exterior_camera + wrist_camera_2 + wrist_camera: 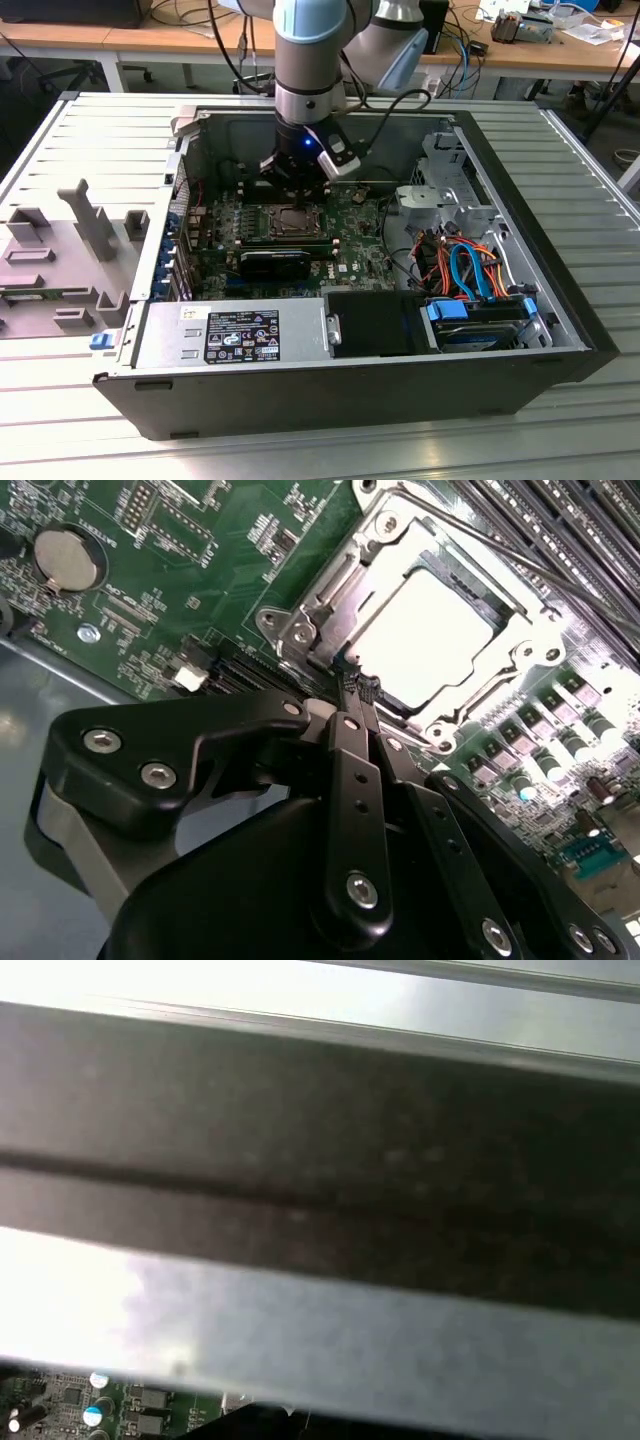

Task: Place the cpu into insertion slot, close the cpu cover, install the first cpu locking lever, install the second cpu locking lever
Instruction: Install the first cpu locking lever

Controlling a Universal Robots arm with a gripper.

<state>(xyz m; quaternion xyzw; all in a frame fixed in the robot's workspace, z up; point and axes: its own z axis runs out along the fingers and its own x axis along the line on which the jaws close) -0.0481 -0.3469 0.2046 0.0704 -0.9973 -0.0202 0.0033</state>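
The cpu (pixel 432 640) lies in the insertion slot (pixel 290 222), its pale metal top showing through the cut-out of the cpu cover (pixel 528 645), which lies flat over it. A thin locking lever rod (pixel 480 548) runs along the socket side beside the memory slots. My gripper (pixel 357 688) has its black fingers pressed together at the socket's corner edge; I cannot tell whether anything is pinched between them. In the exterior view the gripper (pixel 297 190) hangs straight down over the back edge of the socket inside the open computer case.
Long memory slots (pixel 560 520) flank the socket, and a coin battery (pixel 65 560) sits on the green board. A power supply (pixel 230 335), a black card (pixel 275 262), a drive cage with cables (pixel 470 270) and the case wall (pixel 320 1160) hem in the motherboard. Grey fixtures (pixel 60 260) stand at the exterior view's left.
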